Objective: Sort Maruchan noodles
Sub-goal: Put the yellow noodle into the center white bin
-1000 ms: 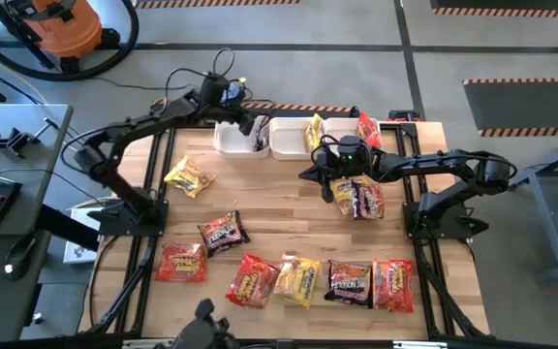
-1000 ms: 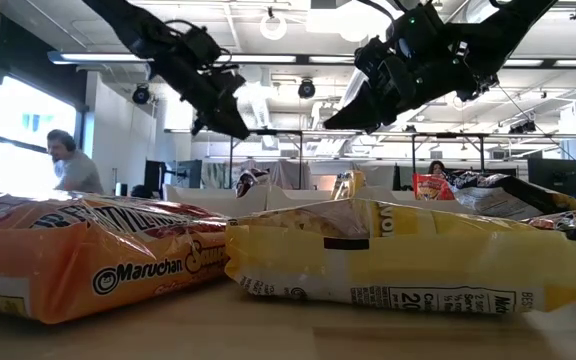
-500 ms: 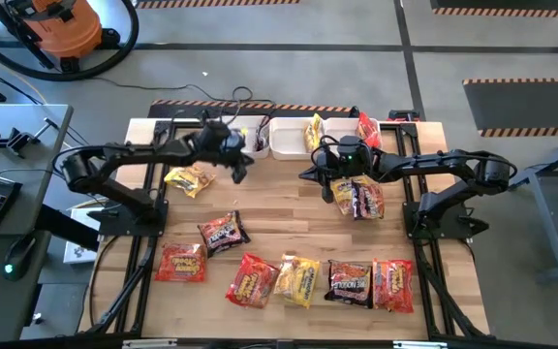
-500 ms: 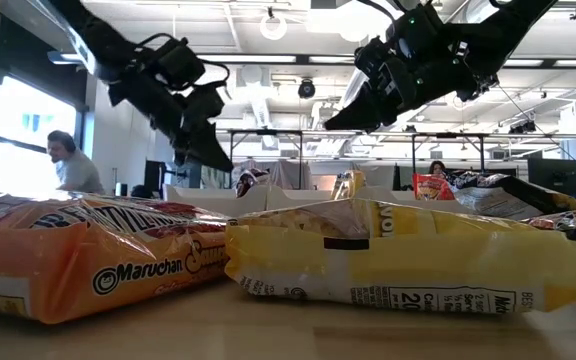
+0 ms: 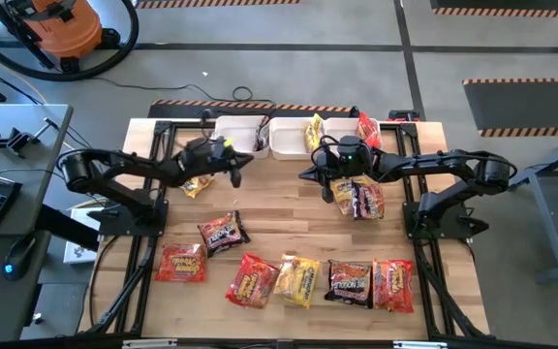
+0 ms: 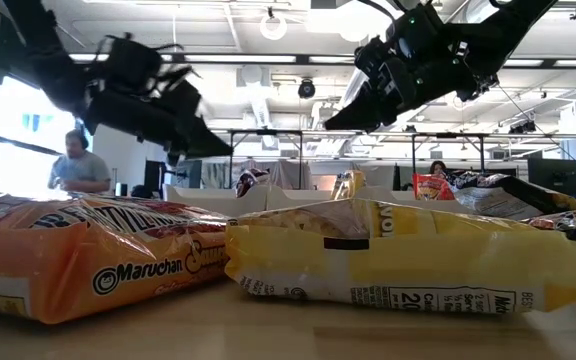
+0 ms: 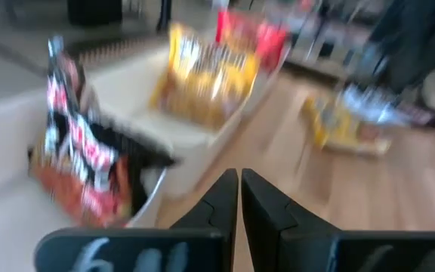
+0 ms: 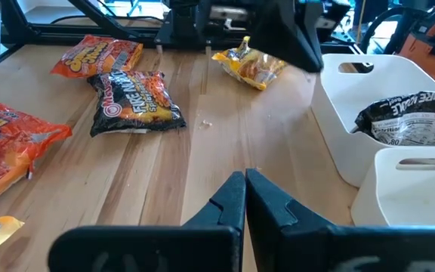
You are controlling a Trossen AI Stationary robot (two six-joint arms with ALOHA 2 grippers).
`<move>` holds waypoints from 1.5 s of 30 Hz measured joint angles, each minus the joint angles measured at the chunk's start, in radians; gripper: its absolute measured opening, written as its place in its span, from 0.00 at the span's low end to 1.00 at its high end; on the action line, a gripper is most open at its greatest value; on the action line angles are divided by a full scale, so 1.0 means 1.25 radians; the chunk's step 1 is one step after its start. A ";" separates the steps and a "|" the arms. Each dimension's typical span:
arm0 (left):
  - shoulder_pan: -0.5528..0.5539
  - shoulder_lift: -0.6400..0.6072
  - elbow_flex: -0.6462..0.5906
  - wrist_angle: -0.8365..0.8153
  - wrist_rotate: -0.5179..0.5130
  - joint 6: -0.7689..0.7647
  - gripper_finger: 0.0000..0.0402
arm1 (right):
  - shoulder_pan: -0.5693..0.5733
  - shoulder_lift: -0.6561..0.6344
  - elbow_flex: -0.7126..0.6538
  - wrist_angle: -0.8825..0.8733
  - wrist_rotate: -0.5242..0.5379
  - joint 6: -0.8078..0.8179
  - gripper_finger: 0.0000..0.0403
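Maruchan noodle packets lie flat on the wooden table: a yellow one (image 5: 192, 180), a dark one (image 5: 223, 233), and a near row of red, yellow and dark ones (image 5: 298, 279). Another dark packet (image 5: 363, 200) lies beside my right gripper (image 5: 322, 186), which hangs shut above the table. My left gripper (image 5: 237, 167) is shut and empty, just near of the left white bin (image 5: 231, 136). A dark packet (image 7: 81, 159) stands in that bin. A yellow packet (image 5: 313, 134) and a red packet (image 5: 366, 130) stand in the other bins.
Three white bins (image 5: 289, 138) line the table's far edge. Black frame posts (image 5: 143, 208) stand at both arm bases. In the low view, an orange packet (image 6: 88, 260) and a yellow packet (image 6: 388, 255) fill the foreground. A person (image 6: 76, 170) is in the room behind.
My left gripper has drawn back from over the left bin toward the table's near-left and come lower, ending above the wood beside the yellow packet. The dark packet has stayed in the bin. My right arm has kept still.
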 joint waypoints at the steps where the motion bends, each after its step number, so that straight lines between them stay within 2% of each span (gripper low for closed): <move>1: -0.002 0.000 -0.021 0.051 0.000 -0.001 0.02 | 0.000 0.000 0.000 0.004 0.000 0.000 0.00; 3: -0.005 0.000 -0.050 0.115 0.001 0.000 0.02 | 0.000 0.000 0.000 0.018 0.000 0.000 0.00; 5: -0.007 0.000 -0.065 0.126 0.003 -0.006 0.02 | 0.000 0.000 0.000 0.030 0.000 0.000 0.00; 9: -0.001 0.000 -0.063 0.032 0.000 -0.075 0.02 | 0.000 0.000 0.000 0.030 0.000 0.031 0.00; 12: 0.000 0.000 -0.060 0.011 -0.025 -0.101 0.02 | 0.001 0.000 0.000 0.014 0.000 0.062 0.00; 15: -0.004 0.000 -0.060 0.014 -0.009 -0.050 0.02 | 0.001 0.000 0.000 0.012 0.010 0.070 0.00; 20: -0.022 0.000 -0.060 0.031 0.050 0.016 0.00 | 0.018 0.000 0.000 0.019 0.110 0.104 0.00; 24: -0.041 0.000 -0.060 0.035 0.059 0.054 0.00 | 0.051 0.000 0.000 0.021 0.148 0.127 0.01; 28: -0.057 0.000 -0.060 0.041 0.060 0.059 0.00 | 0.088 0.000 0.000 0.028 0.154 0.157 0.07; 31: -0.068 0.000 -0.059 0.047 0.060 0.066 0.00 | 0.118 0.016 0.000 0.038 0.193 0.174 0.15; 37: -0.083 0.000 -0.059 0.052 0.056 0.057 0.00 | 0.150 0.114 0.000 0.137 0.214 0.213 0.28; 41: -0.100 0.000 -0.059 0.052 0.024 0.057 0.00 | 0.167 0.181 0.000 0.212 0.212 0.224 0.30; 45: -0.114 0.000 -0.059 0.062 -0.001 0.057 0.00 | 0.184 0.220 0.000 0.291 0.212 0.203 0.28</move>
